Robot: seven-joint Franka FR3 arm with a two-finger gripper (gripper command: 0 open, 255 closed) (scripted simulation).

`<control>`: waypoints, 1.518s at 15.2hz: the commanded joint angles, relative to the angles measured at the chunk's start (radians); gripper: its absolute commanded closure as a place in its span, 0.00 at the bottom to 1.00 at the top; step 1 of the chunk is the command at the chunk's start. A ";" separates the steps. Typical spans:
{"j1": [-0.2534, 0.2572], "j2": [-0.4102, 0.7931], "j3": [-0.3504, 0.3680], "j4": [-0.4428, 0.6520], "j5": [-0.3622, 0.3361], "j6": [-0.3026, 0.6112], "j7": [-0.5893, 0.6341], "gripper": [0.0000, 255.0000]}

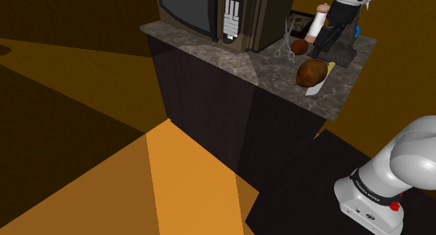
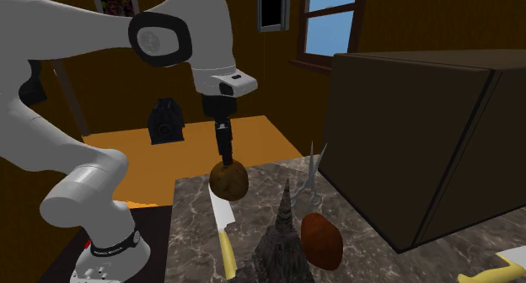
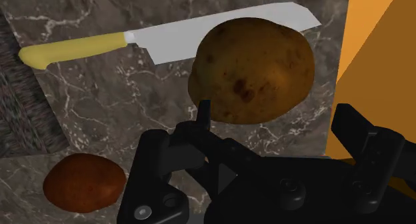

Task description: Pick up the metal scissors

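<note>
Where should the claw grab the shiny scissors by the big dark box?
Probably pinch the thin middle just above the handle loops: the scissors stand upright on the counter, with the dark box close on one side.

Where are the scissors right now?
In the shoulder view the scissors are on the marble counter, beside the tall dark box, with a small reddish-brown lump just right of them.

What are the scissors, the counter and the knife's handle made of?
Scissors: thin, pale grey and a bit shiny, so likely metal. Counter: dark grey with white veins, looks like polished marble or a similar stone. Knife handle: smooth, plain yellow, probably plastic, though that is a guess.
</note>
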 commanded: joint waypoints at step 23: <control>0.006 0.472 -0.168 0.249 0.047 0.227 -0.319 1.00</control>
